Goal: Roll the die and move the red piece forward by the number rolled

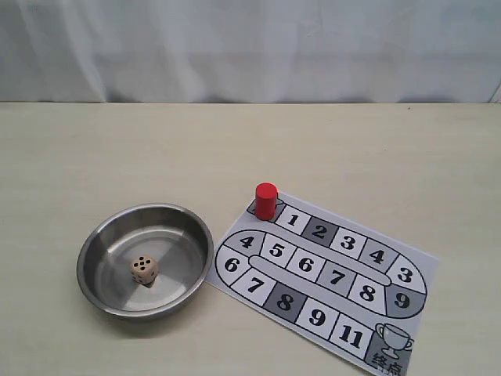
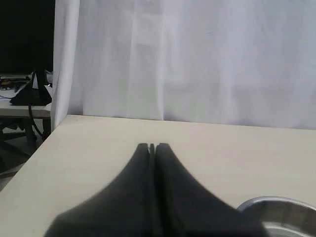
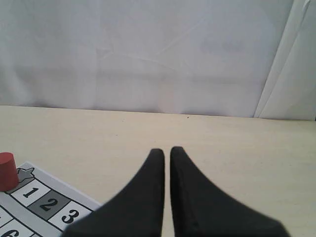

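The die (image 1: 144, 269), a pale wooden cube with black pips, lies inside a steel bowl (image 1: 81, 266) at the front left, several pips facing up. The red piece (image 1: 266, 200) stands upright on the start corner of the paper game board (image 1: 325, 270), just before square 1. Neither gripper shows in the exterior view. In the left wrist view my left gripper (image 2: 152, 146) is shut on nothing above bare table, the bowl's rim (image 2: 276, 200) beside it. My right gripper (image 3: 167, 150) is shut and empty, with the red piece (image 3: 7, 171) and the board (image 3: 47, 205) off to its side.
The board's numbered track loops round to a trophy square (image 1: 394, 338) at the front right. A white curtain (image 1: 250, 47) backs the table. Past the table's edge in the left wrist view stands a desk with dark gear (image 2: 27, 91).
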### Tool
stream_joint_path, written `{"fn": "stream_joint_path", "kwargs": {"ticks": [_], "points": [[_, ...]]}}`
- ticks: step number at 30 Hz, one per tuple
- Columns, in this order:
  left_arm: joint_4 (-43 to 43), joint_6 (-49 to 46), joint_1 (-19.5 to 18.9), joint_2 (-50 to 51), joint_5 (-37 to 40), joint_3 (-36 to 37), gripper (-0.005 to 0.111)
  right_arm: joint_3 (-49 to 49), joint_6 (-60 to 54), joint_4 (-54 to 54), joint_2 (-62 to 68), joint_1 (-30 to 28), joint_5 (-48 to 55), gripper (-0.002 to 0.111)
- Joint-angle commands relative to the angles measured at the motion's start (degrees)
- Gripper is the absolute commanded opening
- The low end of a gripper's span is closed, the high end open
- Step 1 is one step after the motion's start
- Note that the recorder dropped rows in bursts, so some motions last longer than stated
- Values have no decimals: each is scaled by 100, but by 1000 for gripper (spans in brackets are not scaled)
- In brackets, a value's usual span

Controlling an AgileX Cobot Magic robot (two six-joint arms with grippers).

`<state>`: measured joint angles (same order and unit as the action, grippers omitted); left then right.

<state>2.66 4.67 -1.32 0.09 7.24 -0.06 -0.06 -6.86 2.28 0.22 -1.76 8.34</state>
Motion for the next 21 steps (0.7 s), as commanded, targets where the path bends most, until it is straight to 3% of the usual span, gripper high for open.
{"fn": "stream_joint_path", "kwargs": {"ticks": [1,18,21], "points": [[28,-11,6,-9,-29,6,0,6,5,-55,-22,-12,-33,4],[28,-11,6,-9,-29,6,0,6,5,-55,-22,-12,-33,4],[-94,12,6,-9,-342,6,0,6,5,-55,-22,-12,-33,4]]}}
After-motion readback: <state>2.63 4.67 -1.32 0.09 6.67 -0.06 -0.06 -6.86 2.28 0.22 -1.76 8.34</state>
